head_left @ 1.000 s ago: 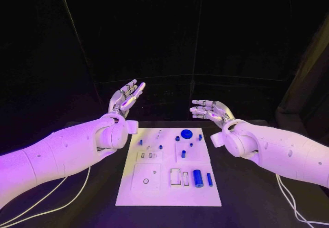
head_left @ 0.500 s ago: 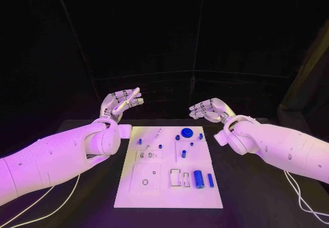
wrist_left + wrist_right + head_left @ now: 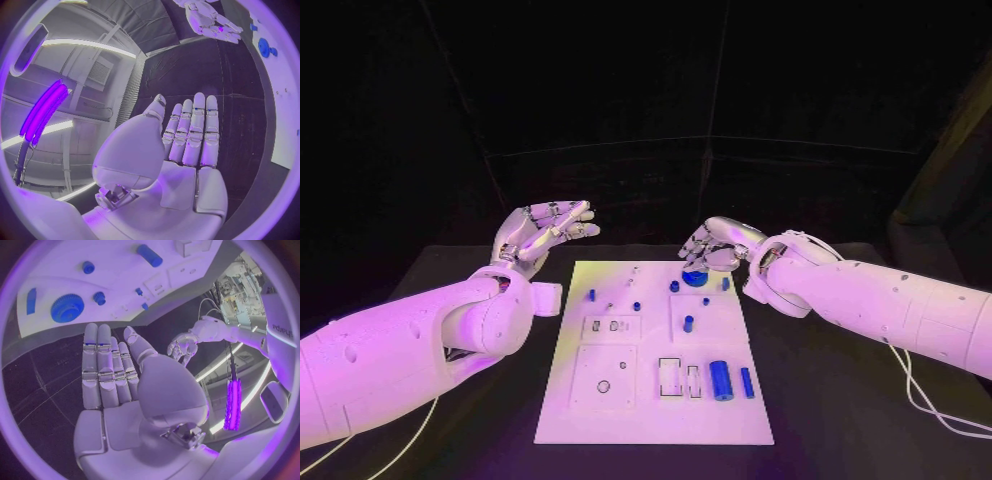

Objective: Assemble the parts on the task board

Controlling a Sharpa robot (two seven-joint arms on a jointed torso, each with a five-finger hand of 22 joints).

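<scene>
- Head view: the white task board (image 3: 653, 400) lies flat in the middle of the black table (image 3: 848, 400), its long side running away from the robot.
- The left hand (image 3: 542, 230) is raised off the table just beyond the board's far left corner. Its fingers are nearly straight and together, and it holds nothing.
- The right hand (image 3: 717, 245) hangs over the board's far right corner, fingers bent downward close above the round blue gear (image 3: 694, 278). From this angle I cannot tell whether a fingertip touches the gear.
- In the right wrist view the right hand's fingers (image 3: 100, 365) lie straight and side by side, nothing between them, with the gear beyond their tips.
- In the left wrist view the left hand's palm is flat and bare, fingers (image 3: 194, 130) extended together.
- A thick blue cylinder (image 3: 720, 380) and a thinner blue pin (image 3: 747, 382) lie side by side near the board's near right corner.
- Several small blue pegs (image 3: 687, 323) stand about the board's far half.
</scene>
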